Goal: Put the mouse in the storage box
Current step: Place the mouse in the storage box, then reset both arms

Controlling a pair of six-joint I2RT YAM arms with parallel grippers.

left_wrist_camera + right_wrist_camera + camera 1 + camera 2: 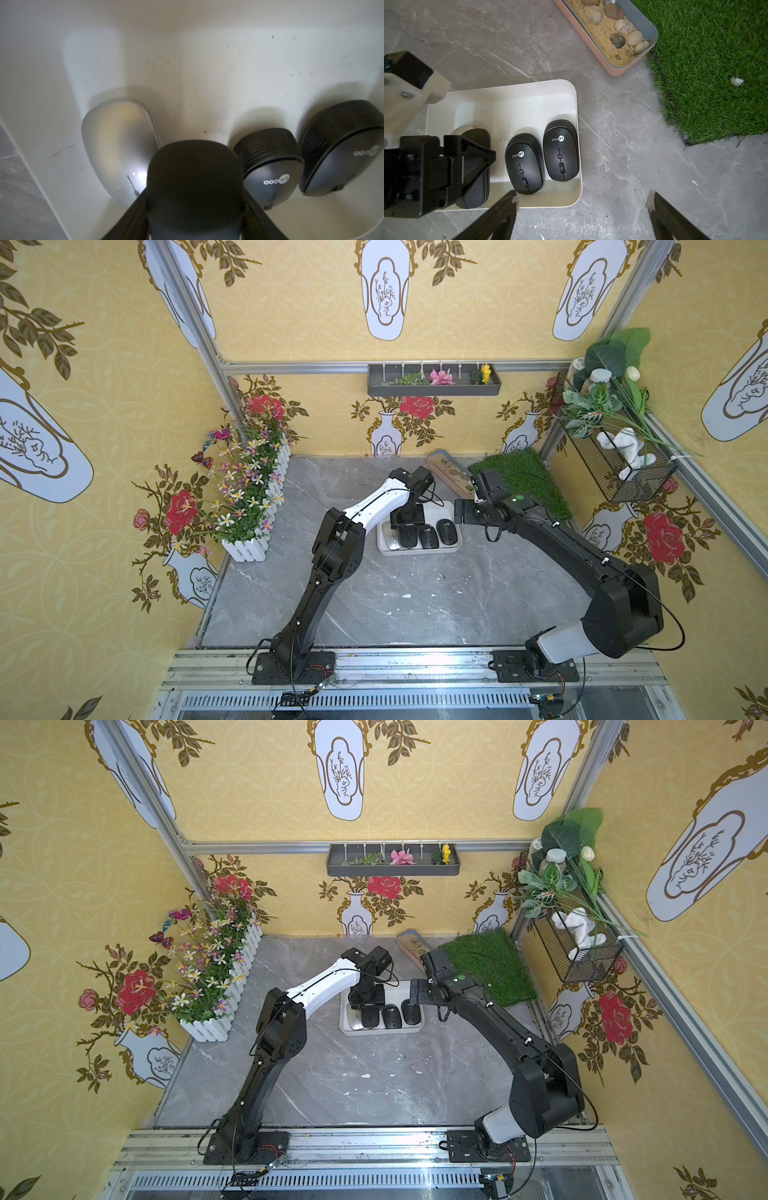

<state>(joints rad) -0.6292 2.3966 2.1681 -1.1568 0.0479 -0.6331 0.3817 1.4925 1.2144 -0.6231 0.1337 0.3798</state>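
I take the grass mat (519, 483) as my mark; it lies on the grey marble tabletop (395, 605). A pink tray of pebbles (620, 71) and sand sits just beside the mat's edge. A small white scrap (736, 81) lies on the mat. To the mat's right a wire basket (623, 479) of leafy stems hangs on the wall. A grey wall trough (434, 390) hangs above and to its left, and a white picket planter (245, 551) of flowers stands well apart to the left.

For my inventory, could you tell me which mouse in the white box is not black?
The silver mouse, at the row's end in the storage box, beside the black mouse held in the left gripper; all others are black.
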